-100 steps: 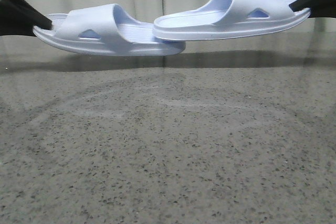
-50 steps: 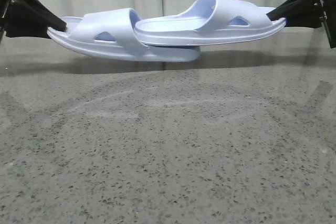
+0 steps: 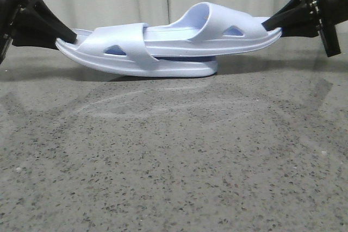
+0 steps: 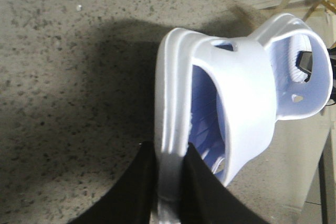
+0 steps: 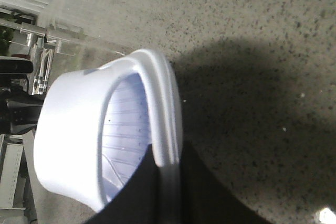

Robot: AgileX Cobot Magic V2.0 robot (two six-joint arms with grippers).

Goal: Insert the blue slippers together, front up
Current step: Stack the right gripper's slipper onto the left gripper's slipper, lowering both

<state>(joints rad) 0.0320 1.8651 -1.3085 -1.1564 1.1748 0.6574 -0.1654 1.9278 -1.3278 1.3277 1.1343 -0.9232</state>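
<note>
My left end effector (image 3: 69, 38) and right end effector (image 3: 267, 24) are matte black with tapering fingers; small silver screws dot the right housing at upper right.

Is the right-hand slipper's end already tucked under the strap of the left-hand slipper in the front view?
Yes: the right-hand slipper runs in beneath the left-hand slipper strap, its end hidden.

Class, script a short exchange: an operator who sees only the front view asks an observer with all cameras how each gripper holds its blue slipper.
Operator: Where exactly does the left gripper hold?
Observer: In the left wrist view, the left gripper pinches the sole rim of the left slipper, one finger on each face.
Operator: And the right?
Observer: In the right wrist view, the right gripper clamps the sole rim of the right slipper the same way.
</note>
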